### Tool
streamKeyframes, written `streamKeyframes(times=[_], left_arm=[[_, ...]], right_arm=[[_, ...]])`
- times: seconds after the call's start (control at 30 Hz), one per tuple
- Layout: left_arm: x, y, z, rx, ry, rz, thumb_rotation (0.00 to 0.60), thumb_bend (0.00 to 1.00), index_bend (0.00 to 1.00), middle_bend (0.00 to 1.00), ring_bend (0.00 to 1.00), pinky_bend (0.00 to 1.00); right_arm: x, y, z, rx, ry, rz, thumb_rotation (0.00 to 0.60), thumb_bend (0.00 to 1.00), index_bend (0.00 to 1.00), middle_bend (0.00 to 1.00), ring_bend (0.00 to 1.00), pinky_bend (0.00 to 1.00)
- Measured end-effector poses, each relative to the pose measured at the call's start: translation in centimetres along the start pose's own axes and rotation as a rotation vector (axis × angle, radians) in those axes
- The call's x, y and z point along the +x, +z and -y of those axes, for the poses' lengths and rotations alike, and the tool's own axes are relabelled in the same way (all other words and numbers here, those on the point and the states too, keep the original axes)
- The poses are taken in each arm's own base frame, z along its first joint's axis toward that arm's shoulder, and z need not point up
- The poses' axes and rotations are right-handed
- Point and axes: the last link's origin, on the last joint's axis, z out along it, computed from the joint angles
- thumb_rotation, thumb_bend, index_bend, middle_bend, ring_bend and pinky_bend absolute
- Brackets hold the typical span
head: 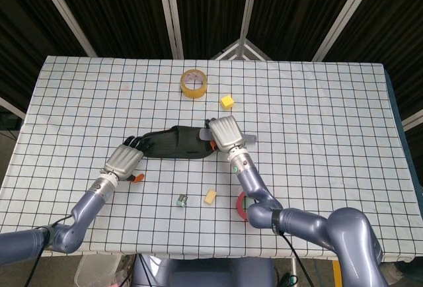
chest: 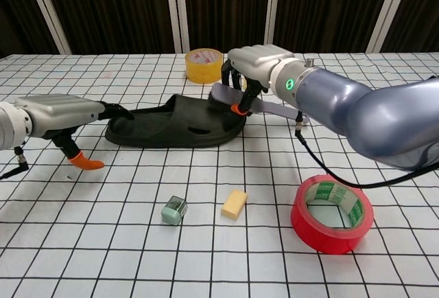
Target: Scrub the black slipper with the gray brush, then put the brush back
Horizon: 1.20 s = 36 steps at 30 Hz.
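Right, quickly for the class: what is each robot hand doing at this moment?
Left robot hand: fingertips at the heel end of the black slipper; no clear grasp, and cannot tell whether or how firmly they touch it.
Right robot hand: holding the gray brush at the slipper's toe end.

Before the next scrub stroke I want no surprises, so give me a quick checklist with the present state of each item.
1. Gray brush held by the right hand: ok.
2. Left hand touching the heel end of the black slipper: at the heel end in the chest view, contact and firmness cannot tell.
3. Bristles touching the slipper: cannot tell.
4. Slipper lying flat on the table: ok.
5. Yellow tape roll behind the slipper, apart from the brush: ok.
6. Red tape roll apart from the slipper: ok.
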Motion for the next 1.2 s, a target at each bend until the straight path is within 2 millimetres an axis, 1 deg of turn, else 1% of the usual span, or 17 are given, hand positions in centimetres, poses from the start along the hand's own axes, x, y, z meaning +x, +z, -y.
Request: streamKeyframes(times=[0.03,0.07,0.2,0.33,0.43,0.53,0.63,0.77,0.87,0.97,1.1,1.17,1.2], left_arm=[[0.1,-0.2,-0.1,-0.008,0.0,-0.011,0.445,0.15,0.0,0.0,0.0,0.03],[0.3,-0.4,-0.2,-0.018,0.002,-0.028,0.438,0.13,0.0,0.0,0.0,0.03],[0.9,-1.4,-0.6,-0.051,0.006,-0.09,0.394,0.11,0.0,0.0,0.0,0.03],[1.7,-2.7,-0.7,-0.076,0.002,-0.166,0.395,0.1,0.0,0.0,0.0,0.03],[2.3,-4.2,-0.3,-0.085,-0.003,-0.231,0.396,0.1,0.0,0.0,0.0,0.03],[2.7,-6.0,0.6,-0.078,-0.009,-0.295,0.398,0.1,0.0,0.0,0.0,0.03],[2.6,-8.4,2.2,-0.04,-0.025,-0.344,0.4,0.1,0.0,0.0,0.0,0.03],[1.3,-12.4,4.7,0.039,-0.068,-0.379,0.4,0.1,0.0,0.0,0.0,0.03],[0.2,-14.6,6.2,0.082,-0.084,-0.378,0.401,0.1,0.0,0.0,0.0,0.03],[-0.5,-15.4,7.3,0.101,-0.066,-0.365,0.401,0.1,0.0,0.0,0.0,0.03],[-0.8,-15.4,7.3,0.095,-0.058,-0.354,0.399,0.1,0.0,0.0,0.0,0.03],[-0.9,-15.2,7.3,0.091,-0.054,-0.348,0.4,0.1,0.0,0.0,0.0,0.03],[-0.9,-15.1,7.2,0.089,-0.053,-0.345,0.4,0.1,0.0,0.0,0.0,0.03]], right_arm=[[0.2,-0.1,0.1,0.004,-0.005,-0.006,0.6,0.53,0.68,0.66,0.56,0.6],[0.6,-0.3,0.2,0.009,-0.013,-0.015,0.6,0.53,0.68,0.66,0.56,0.6],[1.5,-1.1,0.5,0.02,-0.055,-0.04,0.6,0.53,0.68,0.66,0.56,0.6],[2.1,-2.2,0.3,0.019,-0.083,-0.044,0.6,0.53,0.68,0.66,0.56,0.6],[2.2,-3.4,-0.5,0.009,-0.097,-0.031,0.6,0.53,0.68,0.66,0.56,0.6],[2.0,-4.7,-2.2,-0.021,-0.138,-0.011,0.6,0.53,0.68,0.66,0.56,0.6],[1.4,-5.9,-4.5,-0.069,-0.183,0.025,0.6,0.53,0.68,0.66,0.56,0.6],[0.1,-7.3,-7.3,-0.131,-0.22,0.077,0.6,0.53,0.68,0.66,0.56,0.6],[-1.0,-8.0,-9.2,-0.171,-0.247,0.116,0.6,0.53,0.68,0.66,0.56,0.6],[-2.0,-8.6,-10.7,-0.199,-0.273,0.153,0.6,0.53,0.68,0.66,0.56,0.6],[-3.2,-9.0,-11.8,-0.214,-0.296,0.188,0.6,0.53,0.68,0.66,0.56,0.6],[-3.7,-9.2,-12.0,-0.213,-0.302,0.204,0.6,0.53,0.66,0.65,0.56,0.6],[-3.8,-9.2,-12.0,-0.211,-0.303,0.209,0.6,0.53,0.62,0.64,0.56,0.6]])
